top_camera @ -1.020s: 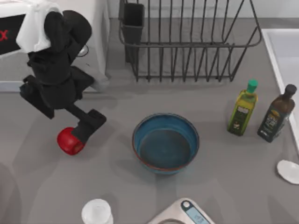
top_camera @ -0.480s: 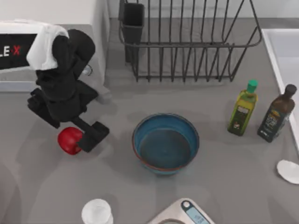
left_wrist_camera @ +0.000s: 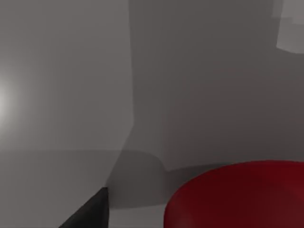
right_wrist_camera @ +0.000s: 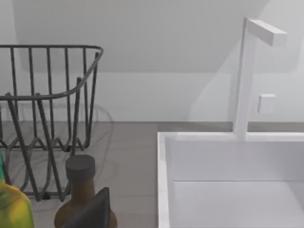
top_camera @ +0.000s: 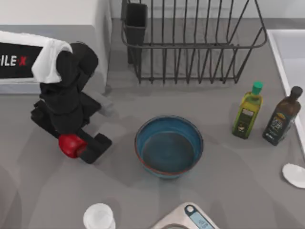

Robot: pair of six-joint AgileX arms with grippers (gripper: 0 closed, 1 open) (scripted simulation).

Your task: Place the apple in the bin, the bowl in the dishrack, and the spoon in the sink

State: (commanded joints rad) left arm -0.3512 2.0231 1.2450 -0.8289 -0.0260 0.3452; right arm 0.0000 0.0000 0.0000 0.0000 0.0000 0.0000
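One apple [top_camera: 70, 145] now sits between our left gripper [top_camera: 82, 145] jaws at bowl's [top_camera: 169, 147] nine o'clock; arm has swung over it. Jaws apart, not yet clamped. Bin trip pending.

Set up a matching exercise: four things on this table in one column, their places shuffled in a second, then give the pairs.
1. apple
2. bowl
3. dishrack
4. spoon

A. far side of the table, upright bars
B. at the left gripper
C. right edge, near the sink
D. table centre, empty

Pairs: 1-B, 2-D, 3-A, 4-C
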